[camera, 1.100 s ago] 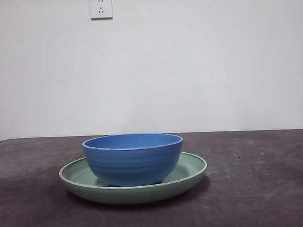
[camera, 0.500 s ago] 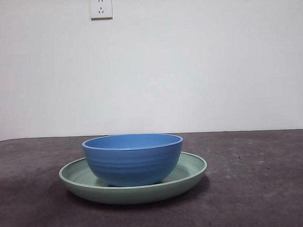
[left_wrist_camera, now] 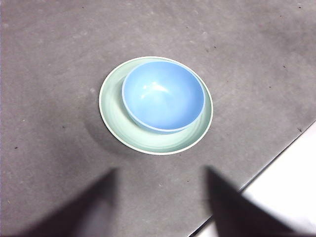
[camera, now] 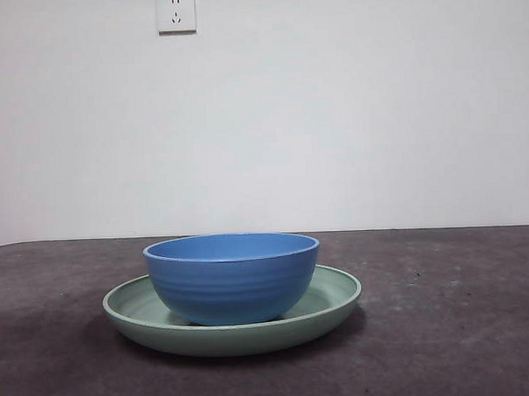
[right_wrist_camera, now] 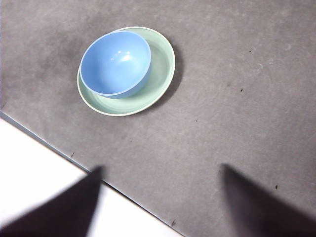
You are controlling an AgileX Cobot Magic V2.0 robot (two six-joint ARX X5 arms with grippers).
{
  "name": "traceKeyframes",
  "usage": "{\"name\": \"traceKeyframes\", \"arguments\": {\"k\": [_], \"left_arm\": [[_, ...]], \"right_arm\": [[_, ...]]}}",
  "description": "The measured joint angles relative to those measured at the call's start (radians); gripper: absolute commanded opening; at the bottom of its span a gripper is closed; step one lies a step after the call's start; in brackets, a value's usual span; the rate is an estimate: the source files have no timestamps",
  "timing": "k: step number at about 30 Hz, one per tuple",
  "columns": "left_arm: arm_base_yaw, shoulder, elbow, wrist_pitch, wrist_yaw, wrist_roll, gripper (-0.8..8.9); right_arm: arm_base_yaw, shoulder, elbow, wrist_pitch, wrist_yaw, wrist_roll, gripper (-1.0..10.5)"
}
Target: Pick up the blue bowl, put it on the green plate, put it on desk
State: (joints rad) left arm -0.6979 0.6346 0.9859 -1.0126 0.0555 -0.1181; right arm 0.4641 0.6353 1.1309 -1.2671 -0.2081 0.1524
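Blue bowl (camera: 232, 277) sits unmoved inside the green plate (camera: 333, 300); you see both grippers, left (left_wrist_camera: 160, 197) and right (right_wrist_camera: 160, 197), high above, jaws apart, holding nothing.

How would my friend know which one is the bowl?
Find the dark grey desk below the white wall. On it lies one wide, pale green plate, and the blue bowl sits on it. The bowl is deeper, narrower and blue.

We face a plain white wall (camera: 349, 117), evenly lit. A white power socket (camera: 175, 12) sits high on it. Dark mottled worktop (camera: 451, 313) below.
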Motion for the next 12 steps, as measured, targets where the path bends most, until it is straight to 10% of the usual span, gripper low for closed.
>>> {"name": "traceKeyframes", "arguments": {"k": [12], "left_arm": [[0.0,0.0,0.0,0.003,0.0,-0.003,0.16]], "right_arm": [[0.0,0.0,0.0,0.0,0.0,-0.018,0.2]]}}
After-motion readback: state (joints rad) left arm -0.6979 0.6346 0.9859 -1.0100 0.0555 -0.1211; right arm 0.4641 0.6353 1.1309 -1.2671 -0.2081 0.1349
